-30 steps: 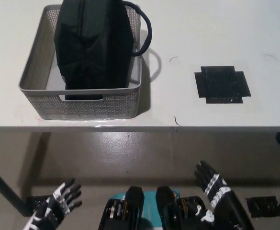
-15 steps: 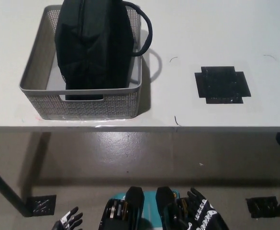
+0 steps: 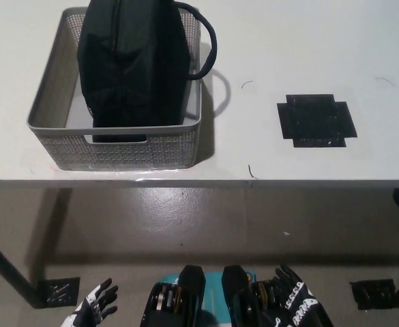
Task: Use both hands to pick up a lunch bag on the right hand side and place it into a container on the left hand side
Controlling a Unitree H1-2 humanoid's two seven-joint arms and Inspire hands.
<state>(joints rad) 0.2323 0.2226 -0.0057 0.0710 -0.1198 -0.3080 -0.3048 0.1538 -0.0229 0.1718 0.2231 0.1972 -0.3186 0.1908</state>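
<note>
So the black lunch bag (image 3: 132, 65) is sitting upright inside the grey mesh container (image 3: 117, 146) on the left side of the white worktop (image 3: 308, 41), with its loop handle (image 3: 206, 48) hanging out over the container's right rim. Off to the right there's a black tape patch (image 3: 316, 120) on the worktop with nothing on it. Both hands are way down at the bottom edge below the worktop, the white left hand (image 3: 95, 310) and the black right hand (image 3: 296, 306), fingers spread apart and holding nothing.

You see a matt black cloth lunch bag (image 3: 132, 65) in a grey perforated plastic container (image 3: 110, 146), on a smooth white counter (image 3: 308, 41).
</note>
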